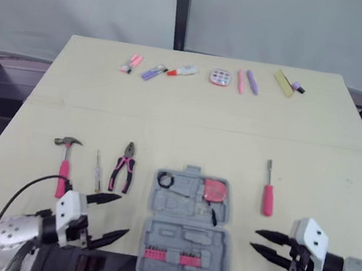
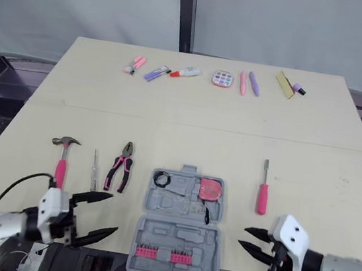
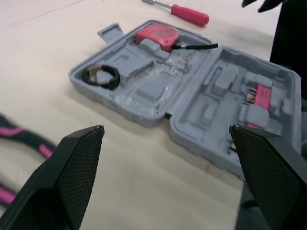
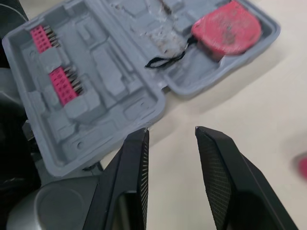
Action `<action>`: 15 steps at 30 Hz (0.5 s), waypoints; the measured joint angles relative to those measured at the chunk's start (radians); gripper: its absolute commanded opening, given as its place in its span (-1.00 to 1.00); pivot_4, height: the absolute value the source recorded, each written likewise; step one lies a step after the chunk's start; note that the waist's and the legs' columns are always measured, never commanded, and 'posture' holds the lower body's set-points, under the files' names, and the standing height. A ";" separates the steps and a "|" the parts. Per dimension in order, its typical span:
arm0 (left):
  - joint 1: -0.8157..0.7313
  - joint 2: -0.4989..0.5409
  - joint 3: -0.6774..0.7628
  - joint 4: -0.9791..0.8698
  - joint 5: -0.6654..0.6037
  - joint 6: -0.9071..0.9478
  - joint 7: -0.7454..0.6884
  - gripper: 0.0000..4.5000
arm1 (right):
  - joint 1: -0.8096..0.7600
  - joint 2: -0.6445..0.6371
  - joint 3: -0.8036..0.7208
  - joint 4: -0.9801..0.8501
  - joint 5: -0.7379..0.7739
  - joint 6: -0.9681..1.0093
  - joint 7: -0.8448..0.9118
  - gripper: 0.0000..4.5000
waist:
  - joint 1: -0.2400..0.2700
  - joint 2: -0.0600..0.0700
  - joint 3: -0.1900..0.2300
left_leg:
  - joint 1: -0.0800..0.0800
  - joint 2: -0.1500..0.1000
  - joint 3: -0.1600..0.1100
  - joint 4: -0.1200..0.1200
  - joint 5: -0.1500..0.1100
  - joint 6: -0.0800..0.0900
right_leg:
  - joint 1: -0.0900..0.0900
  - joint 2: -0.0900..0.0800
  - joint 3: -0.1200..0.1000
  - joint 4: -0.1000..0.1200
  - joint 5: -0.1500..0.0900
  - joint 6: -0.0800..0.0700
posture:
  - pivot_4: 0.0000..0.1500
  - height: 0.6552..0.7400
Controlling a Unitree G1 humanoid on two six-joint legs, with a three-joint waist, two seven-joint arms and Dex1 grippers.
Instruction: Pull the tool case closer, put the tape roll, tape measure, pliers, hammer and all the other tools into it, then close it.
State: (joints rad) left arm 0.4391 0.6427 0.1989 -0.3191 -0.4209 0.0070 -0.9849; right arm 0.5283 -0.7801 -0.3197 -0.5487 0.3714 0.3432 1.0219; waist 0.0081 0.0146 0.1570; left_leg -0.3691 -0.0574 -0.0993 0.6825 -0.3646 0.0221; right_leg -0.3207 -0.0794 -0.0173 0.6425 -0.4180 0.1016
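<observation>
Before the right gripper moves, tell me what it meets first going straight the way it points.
Most likely the tool case: the right gripper points sideways at the edge of its near half, nothing between. Height is hard to judge.

A pale yellow table (image 1: 189, 123) is set before a grey-white backdrop (image 1: 85, 2), which is divided by a dark upright post (image 1: 181, 12). Even lighting is recorded.

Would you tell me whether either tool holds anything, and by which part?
Nothing is held: the left tool and the right tool are both open and empty.
</observation>
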 measured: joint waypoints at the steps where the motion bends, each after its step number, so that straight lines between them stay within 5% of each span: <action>1: 0.016 0.006 0.007 -0.003 -0.002 0.005 -0.003 1.00 | 0.007 0.006 0.001 0.000 -0.008 -0.011 -0.007 -0.27 | 0.000 0.000 0.000 | 0.000 0.000 0.000 0.000 0.000 0.000 | 0.000 0.000 0.000 -0.001 0.000 0.000 | 1.00 0.37; 10: 0.004 0.035 0.031 -0.025 -0.005 0.037 -0.003 1.00 | -0.023 0.011 0.045 0.049 -0.035 -0.031 -0.033 -0.27 | 0.003 0.000 0.000 | 0.000 0.000 0.000 -0.001 0.000 0.000 | 0.000 0.000 0.000 -0.001 0.000 0.000 | 1.00 0.37; 13: 0.008 0.032 0.046 -0.068 -0.030 0.138 0.066 1.00 | -0.038 -0.006 0.038 0.043 0.010 0.028 -0.025 0.06 | 0.004 0.000 0.000 | 0.000 0.000 0.000 -0.001 0.000 0.000 | 0.000 0.000 0.000 0.000 0.000 0.000 | 1.00 0.37; 15: 0.019 0.017 0.084 -0.148 -0.074 0.259 0.164 1.00 | -0.044 -0.032 0.023 0.025 0.048 0.060 -0.012 0.49 | 0.004 0.000 0.000 | 0.000 0.000 0.000 -0.001 0.000 0.000 | 0.000 0.000 0.001 0.000 0.000 0.000 | 1.00 0.37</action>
State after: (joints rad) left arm 0.4577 0.6601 0.2827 -0.4667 -0.4952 0.2662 -0.8208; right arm 0.4841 -0.8121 -0.2964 -0.5237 0.4192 0.4034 1.0096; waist 0.0122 0.0149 0.1573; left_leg -0.3694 -0.0573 -0.0991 0.6818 -0.3646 0.0220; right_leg -0.3210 -0.0790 -0.0163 0.6421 -0.4180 0.1015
